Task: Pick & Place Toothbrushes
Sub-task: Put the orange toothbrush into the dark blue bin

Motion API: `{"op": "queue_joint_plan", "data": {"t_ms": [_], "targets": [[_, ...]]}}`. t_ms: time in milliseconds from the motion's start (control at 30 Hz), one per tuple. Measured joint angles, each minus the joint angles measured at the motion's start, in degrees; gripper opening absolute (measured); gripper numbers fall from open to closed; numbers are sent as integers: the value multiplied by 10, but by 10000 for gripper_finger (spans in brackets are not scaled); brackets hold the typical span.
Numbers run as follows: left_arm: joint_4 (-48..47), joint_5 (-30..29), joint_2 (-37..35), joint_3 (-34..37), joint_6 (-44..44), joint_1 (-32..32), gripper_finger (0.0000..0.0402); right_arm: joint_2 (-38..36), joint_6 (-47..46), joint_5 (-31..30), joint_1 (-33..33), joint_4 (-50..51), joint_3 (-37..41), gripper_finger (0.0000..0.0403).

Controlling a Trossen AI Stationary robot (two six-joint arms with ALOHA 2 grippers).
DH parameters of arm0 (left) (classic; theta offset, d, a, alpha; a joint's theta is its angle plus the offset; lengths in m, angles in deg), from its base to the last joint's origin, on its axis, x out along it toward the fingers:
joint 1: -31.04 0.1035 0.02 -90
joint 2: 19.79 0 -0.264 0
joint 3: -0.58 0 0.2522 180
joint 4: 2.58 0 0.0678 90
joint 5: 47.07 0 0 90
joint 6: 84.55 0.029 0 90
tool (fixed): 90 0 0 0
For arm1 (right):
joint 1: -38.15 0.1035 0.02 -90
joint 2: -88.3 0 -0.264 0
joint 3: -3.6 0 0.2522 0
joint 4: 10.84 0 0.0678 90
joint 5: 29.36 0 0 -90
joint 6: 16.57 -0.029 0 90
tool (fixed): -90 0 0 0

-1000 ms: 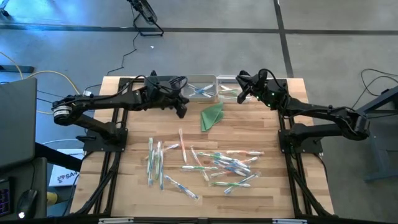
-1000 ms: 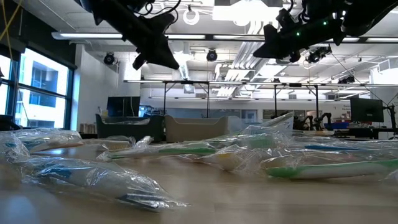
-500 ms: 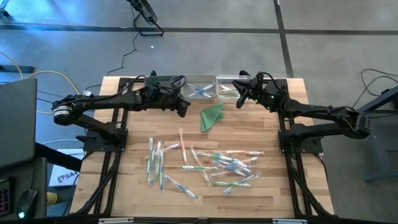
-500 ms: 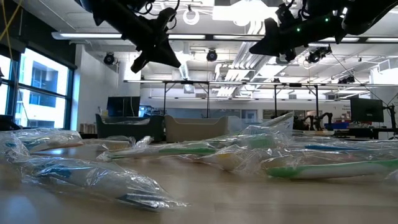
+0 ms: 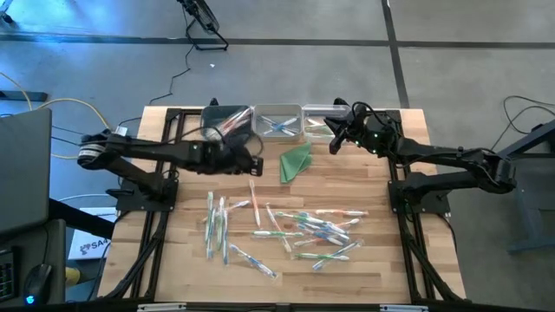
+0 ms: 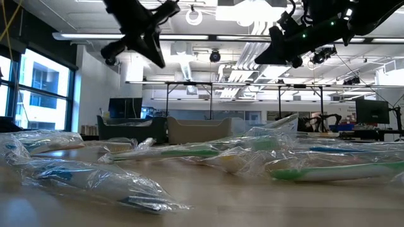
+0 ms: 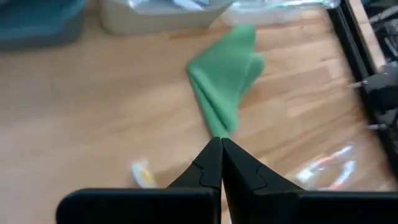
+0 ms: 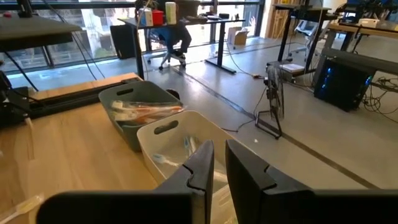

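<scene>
The toothbrushes [image 5: 286,228] lay scattered across the near half of the wooden tabletop [image 5: 373,269], most of them in clear crinkled wrappers, with a few already in the bins [image 5: 279,122] along the far edge. They looked light and stiff, their film sleeves probably slippery, so a pinch across the middle of a handle seemed the surest hold, on a brush lying apart from the tangle. A folded green cloth [image 5: 295,161] sat between the pile and the bins. The left gripper [image 5: 257,163] hung above the bare wood just beside the cloth, on the pile's side of the bins, its fingers [image 7: 210,167] pressed together on nothing. The right gripper [image 5: 333,142] was poised over the far right of the tabletop near the clear bin [image 5: 321,123], its fingers [image 8: 202,165] a narrow slit apart and empty. A grey bin [image 8: 134,112] and a white one [image 8: 177,140] each held brushes, and the room beyond showed desks and a seated person
</scene>
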Motion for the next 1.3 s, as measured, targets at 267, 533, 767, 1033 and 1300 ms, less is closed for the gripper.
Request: {"op": "queue_joint_plan", "data": {"t_ms": [267,533,767,1033,1300], "targets": [[-101,5,80,-50,-165,-45,0,0,0,0,0,15,0,34],[-100,50,142,-54,-238,-44,0,0,0,0,0,59,0,34],[-93,52,152,-54,-237,-44,0,0,11,0,0,66,0,34],[-95,52,152,-54,-223,-44,6,0,31,2,0,67,0,34],[-101,52,152,-54,-248,-44,94,0,31,4,0,83,0,34]]}}
